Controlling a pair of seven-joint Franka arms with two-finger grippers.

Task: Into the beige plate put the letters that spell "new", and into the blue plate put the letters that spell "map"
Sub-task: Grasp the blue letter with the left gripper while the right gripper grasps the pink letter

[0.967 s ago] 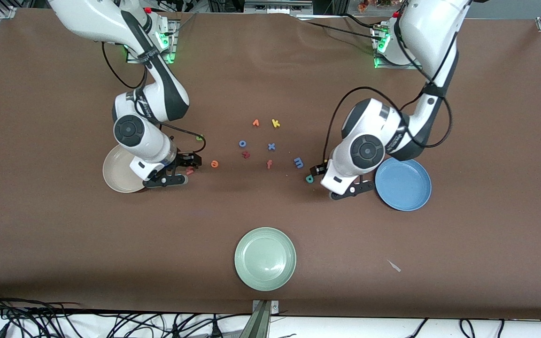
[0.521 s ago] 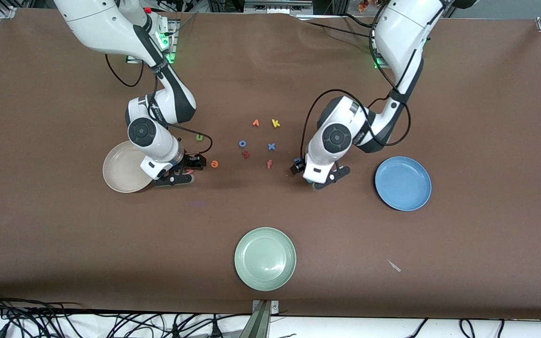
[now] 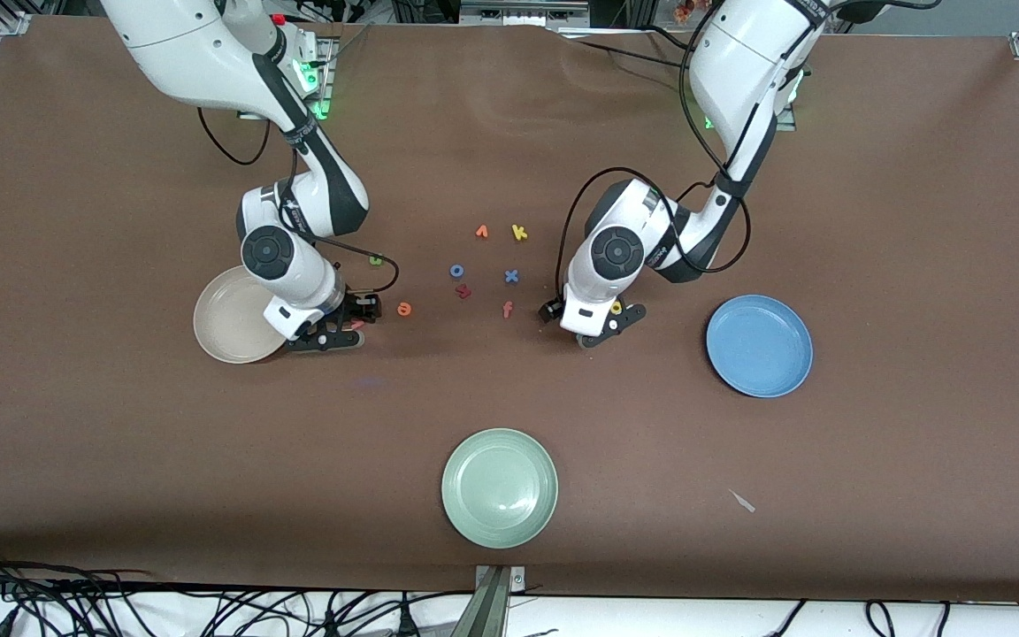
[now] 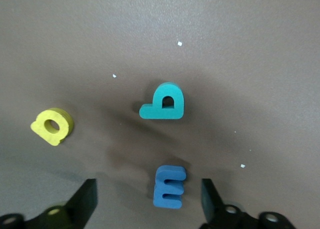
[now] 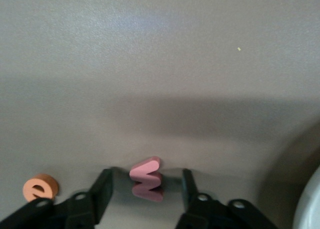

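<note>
Right gripper (image 5: 145, 189) sat low on the brown table (image 3: 916, 221) beside the round cream-beige plate (image 3: 222, 332), fingers spread either side of the pinkish-red foam letter w (image 5: 146, 179) without touching it. Orange foam e (image 3: 404, 309) lay just beside. Left gripper (image 4: 150, 201) stood open around the blue foam m (image 4: 169, 187), near the teal p (image 4: 164, 103) and yellow a (image 4: 52, 126). Round medium-blue plate (image 3: 759, 346) sat well apart, toward the left arm's end.

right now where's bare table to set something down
Bare table lies between the beige plate and pale green plate, and between the green plate and blue plate. It is crowded among the loose letters between the two arms.
</note>
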